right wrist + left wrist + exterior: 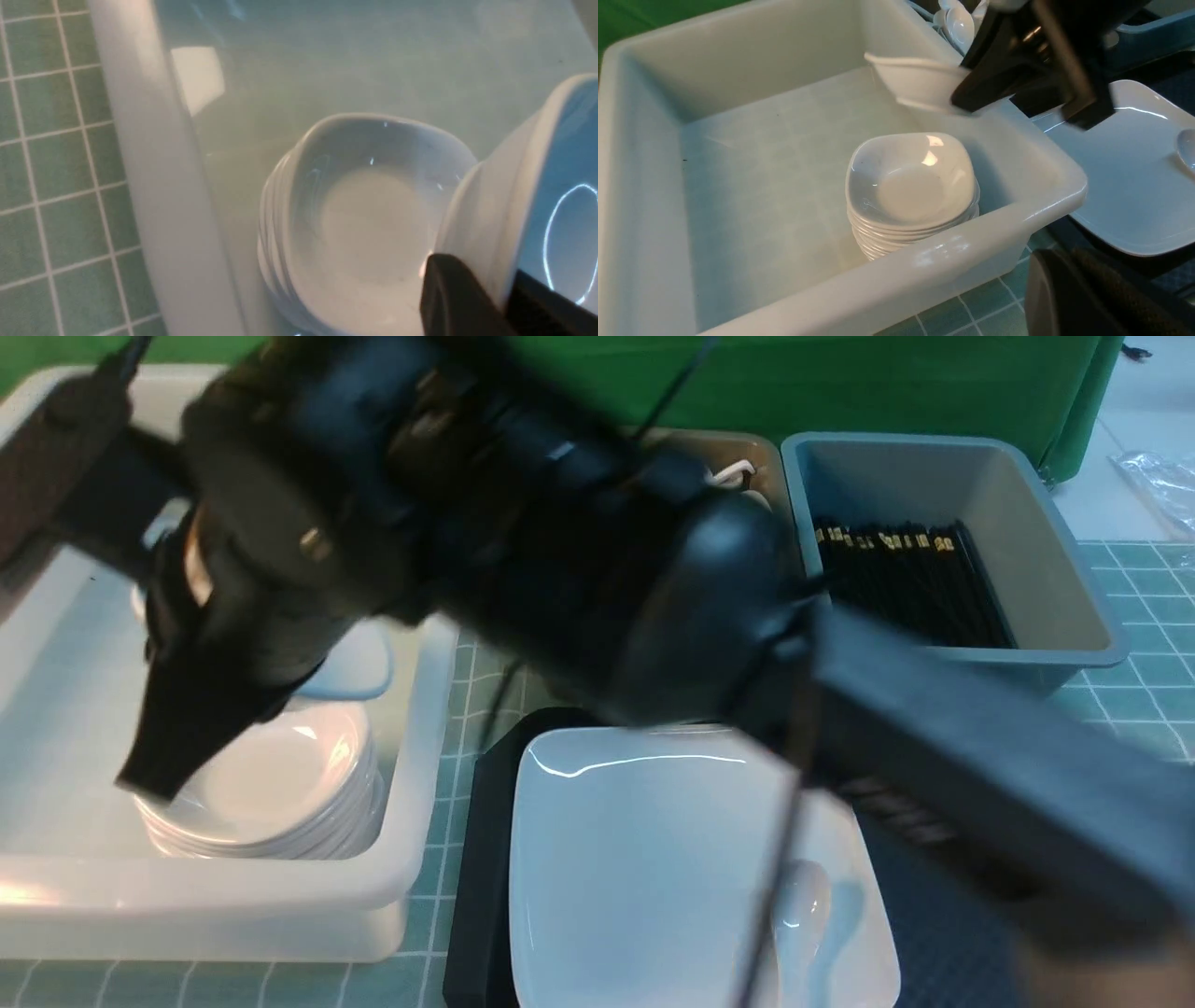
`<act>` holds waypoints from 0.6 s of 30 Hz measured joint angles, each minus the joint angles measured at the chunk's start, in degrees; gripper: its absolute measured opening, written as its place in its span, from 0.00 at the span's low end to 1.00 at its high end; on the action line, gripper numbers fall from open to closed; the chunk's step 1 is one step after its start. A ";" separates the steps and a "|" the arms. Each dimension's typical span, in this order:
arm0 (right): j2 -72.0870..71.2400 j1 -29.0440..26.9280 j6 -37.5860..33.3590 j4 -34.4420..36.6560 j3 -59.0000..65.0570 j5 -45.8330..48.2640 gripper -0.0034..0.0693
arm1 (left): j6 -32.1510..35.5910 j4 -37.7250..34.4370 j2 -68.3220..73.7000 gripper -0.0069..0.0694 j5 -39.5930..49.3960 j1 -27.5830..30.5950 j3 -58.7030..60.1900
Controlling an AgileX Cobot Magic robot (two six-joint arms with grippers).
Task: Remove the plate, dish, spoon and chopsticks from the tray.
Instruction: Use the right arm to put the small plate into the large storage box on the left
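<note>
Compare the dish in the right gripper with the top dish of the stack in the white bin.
The held dish hangs tilted above the white bin, its rim pinched by the right gripper; the stack's top dish lies level, untouched. The held dish is alone; the top dish rests on others. Both are white, rounded-square.

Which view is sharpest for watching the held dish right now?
Left wrist view: sharp on the dish and stack, small glints only. Front view: right arm smeared and defocused, mostly hiding it. Right wrist view: soft, dish too close.
</note>
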 joint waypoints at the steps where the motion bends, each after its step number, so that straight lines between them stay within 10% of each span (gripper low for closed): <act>1: 1.42 0.00 0.33 0.00 -1.02 -0.20 0.13 | 0.00 0.00 -0.11 0.11 0.12 0.00 0.00; 9: 7.77 0.05 1.43 -0.72 -3.01 -3.68 0.17 | 1.91 0.00 -0.16 0.11 0.28 0.00 0.00; 18: 6.94 1.07 1.43 -1.22 -4.44 6.31 0.74 | 2.58 -5.90 -0.16 0.11 -0.20 0.00 0.15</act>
